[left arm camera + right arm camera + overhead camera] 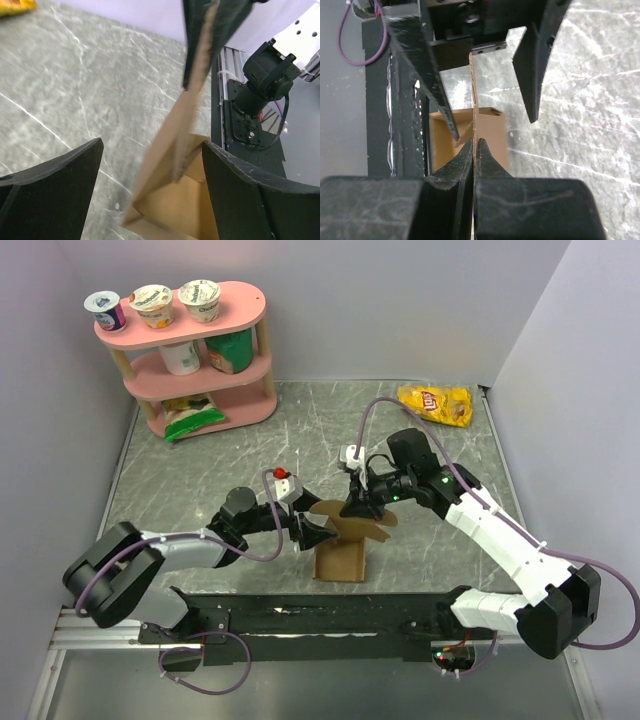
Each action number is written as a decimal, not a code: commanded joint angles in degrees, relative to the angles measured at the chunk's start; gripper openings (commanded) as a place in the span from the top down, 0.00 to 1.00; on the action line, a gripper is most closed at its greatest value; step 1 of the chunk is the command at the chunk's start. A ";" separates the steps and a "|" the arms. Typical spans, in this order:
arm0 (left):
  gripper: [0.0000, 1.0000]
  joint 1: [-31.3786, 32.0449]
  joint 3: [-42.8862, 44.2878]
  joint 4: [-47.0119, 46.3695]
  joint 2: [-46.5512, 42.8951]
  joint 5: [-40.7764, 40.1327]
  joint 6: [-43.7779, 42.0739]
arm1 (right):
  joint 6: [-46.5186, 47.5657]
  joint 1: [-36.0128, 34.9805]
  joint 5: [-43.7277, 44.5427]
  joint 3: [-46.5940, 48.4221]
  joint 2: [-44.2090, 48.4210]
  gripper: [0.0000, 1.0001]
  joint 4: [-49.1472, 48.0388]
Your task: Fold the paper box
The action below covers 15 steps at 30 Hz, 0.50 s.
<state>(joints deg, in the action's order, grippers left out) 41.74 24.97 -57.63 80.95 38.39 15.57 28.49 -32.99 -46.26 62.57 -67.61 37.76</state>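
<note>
The paper box point(338, 562) is plain brown cardboard, partly formed, standing near the table's front edge with its flaps point(372, 523) raised. My right gripper point(357, 508) is shut on one upright flap; in the right wrist view the thin flap edge point(474, 100) runs up from between the closed right gripper point(475, 142). My left gripper point(316, 533) is open at the box's left side. In the left wrist view the left gripper point(152, 145) straddles the tilted flap and the open box cavity point(190, 205), its right finger point(250, 195) close beside the cardboard.
A pink shelf point(192, 350) with yogurt cups and packets stands at the back left. A yellow chip bag point(436, 404) lies at the back right. White walls close in the table on three sides. The black mounting rail point(300, 618) runs along the front edge.
</note>
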 commanded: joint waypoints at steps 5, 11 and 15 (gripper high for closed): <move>0.15 0.63 2.27 1.46 -3.43 3.78 -2.22 | 0.42 2.67 -6.47 3.79 0.73 1.00 0.29; 0.16 1.15 2.10 -0.73 -2.20 3.80 -1.25 | 1.39 2.93 -9.99 5.11 -0.15 1.00 3.20; 0.11 1.15 0.60 -1.01 -4.39 -1.03 -2.91 | 1.74 2.94 -10.60 5.63 -0.32 1.00 4.95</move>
<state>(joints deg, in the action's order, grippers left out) 42.59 25.61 -55.68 78.26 40.25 14.37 29.34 -30.33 -53.15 64.90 -67.75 40.53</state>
